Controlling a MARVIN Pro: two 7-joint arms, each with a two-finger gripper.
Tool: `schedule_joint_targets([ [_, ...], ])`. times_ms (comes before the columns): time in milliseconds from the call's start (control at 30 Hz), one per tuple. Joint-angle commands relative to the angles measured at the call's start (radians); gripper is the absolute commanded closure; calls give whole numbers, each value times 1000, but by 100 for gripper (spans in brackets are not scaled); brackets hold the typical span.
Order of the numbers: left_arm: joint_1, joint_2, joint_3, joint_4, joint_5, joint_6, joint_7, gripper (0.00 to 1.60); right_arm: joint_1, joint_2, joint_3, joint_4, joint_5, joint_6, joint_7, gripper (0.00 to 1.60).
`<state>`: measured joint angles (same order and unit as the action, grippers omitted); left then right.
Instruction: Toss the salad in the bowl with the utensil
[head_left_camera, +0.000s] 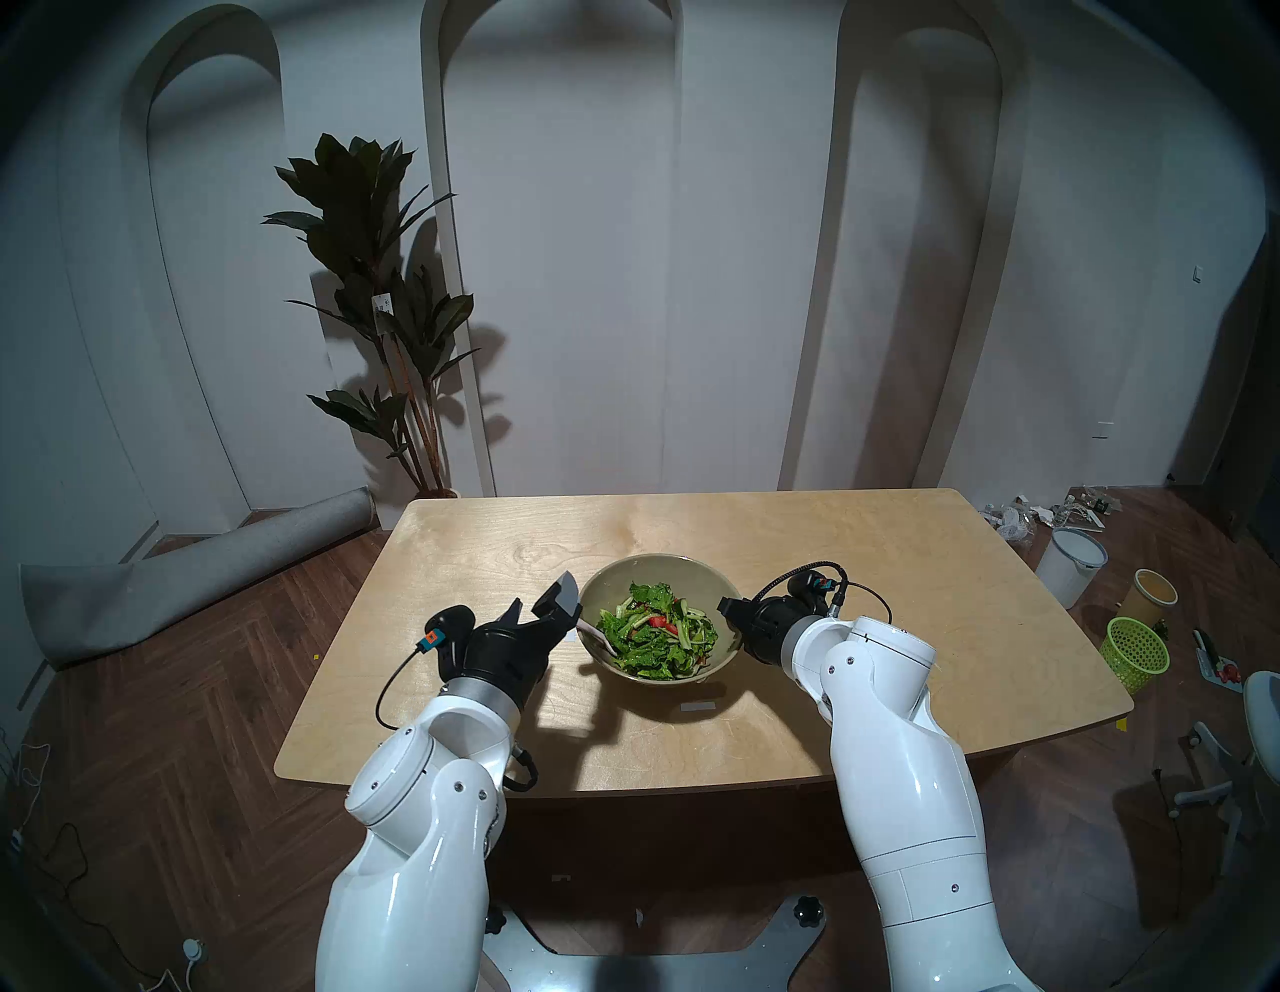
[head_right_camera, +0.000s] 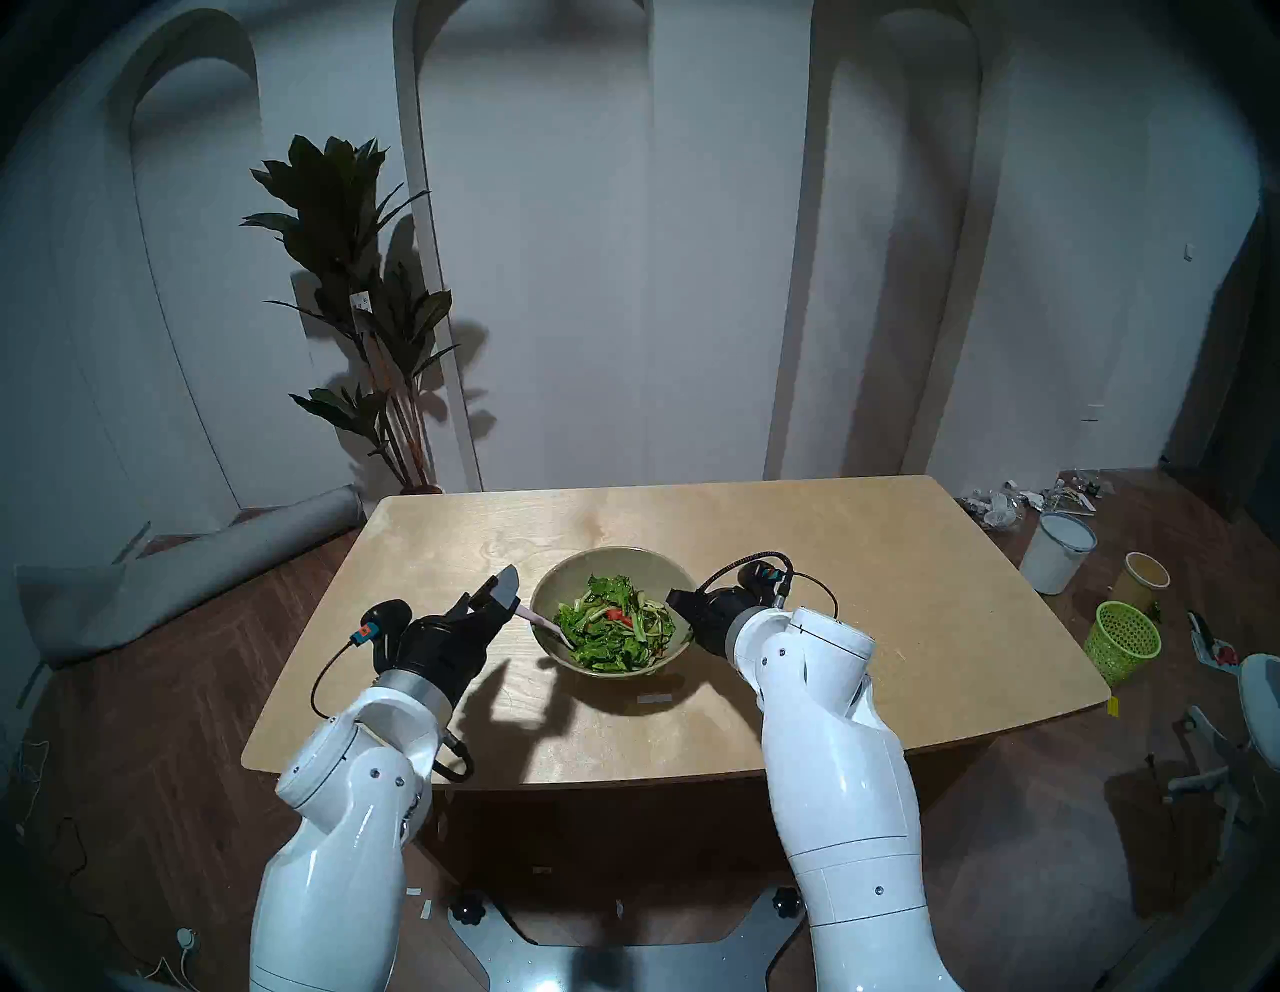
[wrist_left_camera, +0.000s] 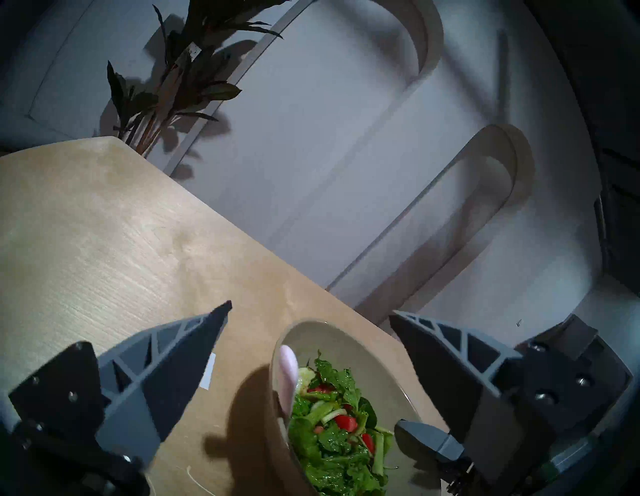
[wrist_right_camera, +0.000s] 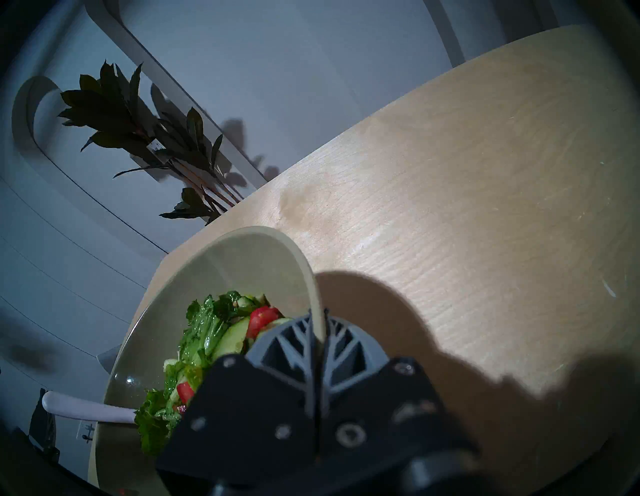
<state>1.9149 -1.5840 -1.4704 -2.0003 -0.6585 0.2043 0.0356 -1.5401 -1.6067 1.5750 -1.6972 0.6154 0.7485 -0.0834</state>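
Note:
The olive-beige bowl (head_left_camera: 658, 564) stands mid-table and holds the salad (head_left_camera: 658, 637) of green leaves with red pieces. A pale pink spoon (head_left_camera: 597, 634) leans on the bowl's left rim, head in the greens, handle pointing out left. My left gripper (head_left_camera: 544, 596) is open just left of the bowl, its fingers either side of the handle end without touching it; in the left wrist view the spoon (wrist_left_camera: 288, 374) lies below and between the spread fingers (wrist_left_camera: 194, 346). My right gripper (wrist_right_camera: 313, 332) is shut on the bowl's right rim (wrist_right_camera: 242, 263).
The wooden table (head_left_camera: 831, 554) also carries a small grey tape strip (head_left_camera: 696, 706) in front of the bowl. A potted plant (head_left_camera: 388, 312) stands behind the far left corner. On the floor to the right are a green mesh basket (head_left_camera: 1136, 651), a white bucket (head_left_camera: 1070, 564) and a cup (head_left_camera: 1153, 592).

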Motion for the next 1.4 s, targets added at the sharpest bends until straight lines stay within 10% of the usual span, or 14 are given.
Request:
schedule_joint_targets([
  [0, -38, 38, 77, 27, 48, -117, 33, 0, 9, 0, 2, -23, 2, -1, 2, 160],
  [633, -147, 86, 239, 178, 141, -402, 223, 0, 9, 0, 2, -24, 3, 0, 2, 160],
  [733, -155, 89, 254, 192, 153, -436, 244, 23, 8, 0, 2, -24, 3, 0, 2, 160],
  [767, -157, 91, 258, 195, 156, -443, 250, 58, 8, 0, 2, -24, 3, 0, 2, 160],
  [833, -158, 92, 263, 195, 160, -442, 264, 79, 8, 0, 2, -24, 3, 0, 2, 160],
  [1367, -178, 97, 272, 226, 150, -411, 296, 97, 8, 0, 2, -25, 3, 1, 1, 160],
])
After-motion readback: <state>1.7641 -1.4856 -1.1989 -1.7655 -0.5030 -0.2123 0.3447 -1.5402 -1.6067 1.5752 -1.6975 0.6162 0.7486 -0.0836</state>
